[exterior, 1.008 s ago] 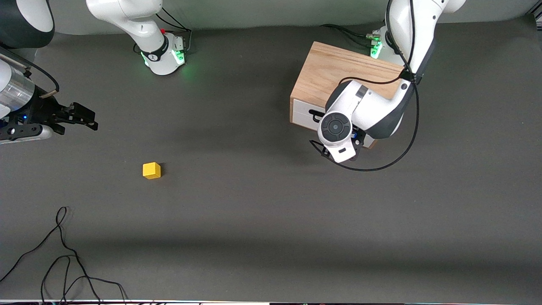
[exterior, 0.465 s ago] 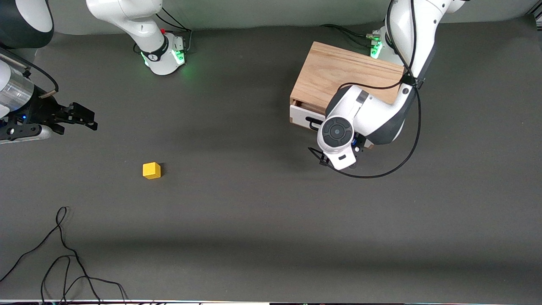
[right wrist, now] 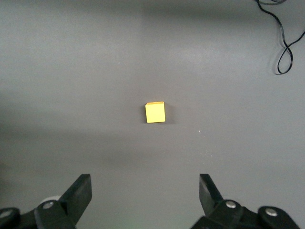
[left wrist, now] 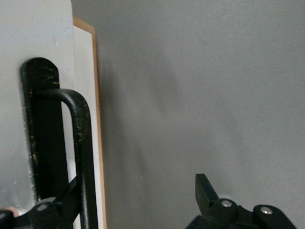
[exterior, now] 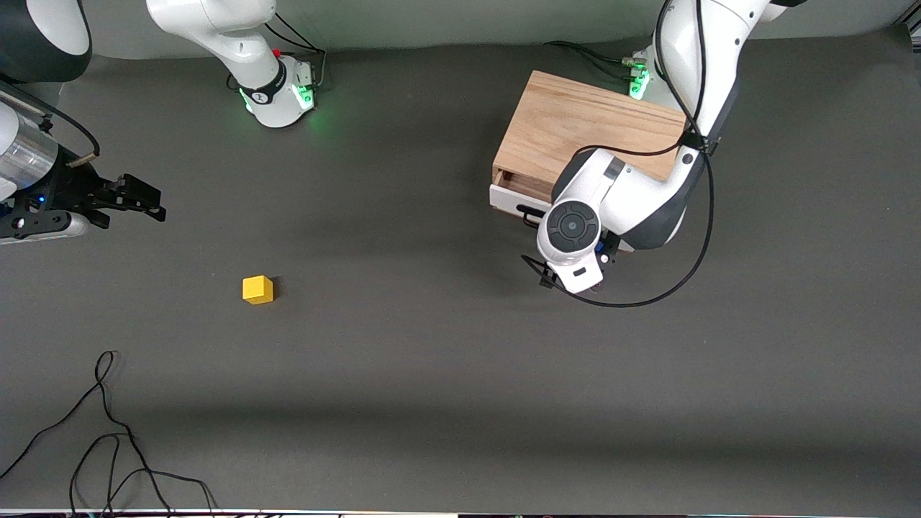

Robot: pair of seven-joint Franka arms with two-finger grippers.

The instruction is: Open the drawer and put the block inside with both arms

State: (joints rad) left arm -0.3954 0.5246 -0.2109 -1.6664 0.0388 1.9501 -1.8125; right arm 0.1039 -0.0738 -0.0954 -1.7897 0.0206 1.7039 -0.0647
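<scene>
Left end effector [left wrist: 138, 200] wide open, one finger hooked on drawer [exterior: 512, 199] handle [left wrist: 78, 157], no clamp: hook may slip off mid-pull. Right end effector [exterior: 144, 200] open, empty, waiting near right-arm worktop edge; block [exterior: 257, 290] untouched.

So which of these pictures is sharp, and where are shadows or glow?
Front view: sharp, green glow at both arm bases, a soft shadow beside the yellow block. Left wrist view: the drawer handle looms close and soft. Right wrist view: evenly lit, block crisp.
</scene>
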